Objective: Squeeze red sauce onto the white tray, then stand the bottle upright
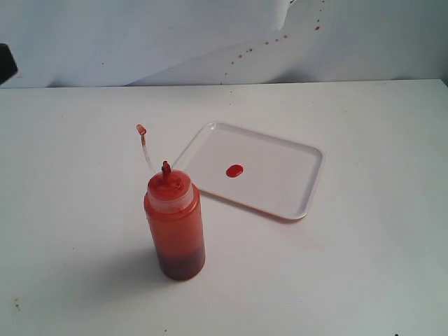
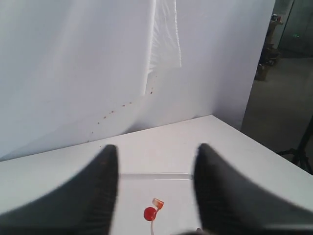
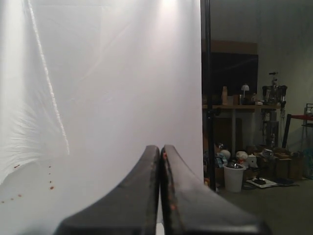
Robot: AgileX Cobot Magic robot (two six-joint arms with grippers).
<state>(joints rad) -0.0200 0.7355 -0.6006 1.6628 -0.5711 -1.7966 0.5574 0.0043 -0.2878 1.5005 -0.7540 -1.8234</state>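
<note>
The bottle (image 1: 175, 224) stands upright on the white table, tinted orange-red by sauce, its nozzle (image 1: 166, 168) uncovered and its cap (image 1: 141, 129) hanging out on a thin strap. Just behind and right of it lies the white tray (image 1: 273, 175) with a small oval blob of red sauce (image 1: 234, 171) near its middle. Neither gripper shows in the exterior view. My left gripper (image 2: 156, 147) is open and holds nothing; between its fingers I see the tray's rim (image 2: 156, 175), the blob (image 2: 150, 213) and the cap (image 2: 157, 202). My right gripper (image 3: 161, 147) is shut on nothing, facing the backdrop.
A white backdrop with a trail of red spatter spots (image 1: 245, 52) rises behind the table. A dark shape (image 1: 5, 63) sits at the exterior view's left edge. Past the backdrop, the right wrist view shows a cluttered room with a white bucket (image 3: 234, 177).
</note>
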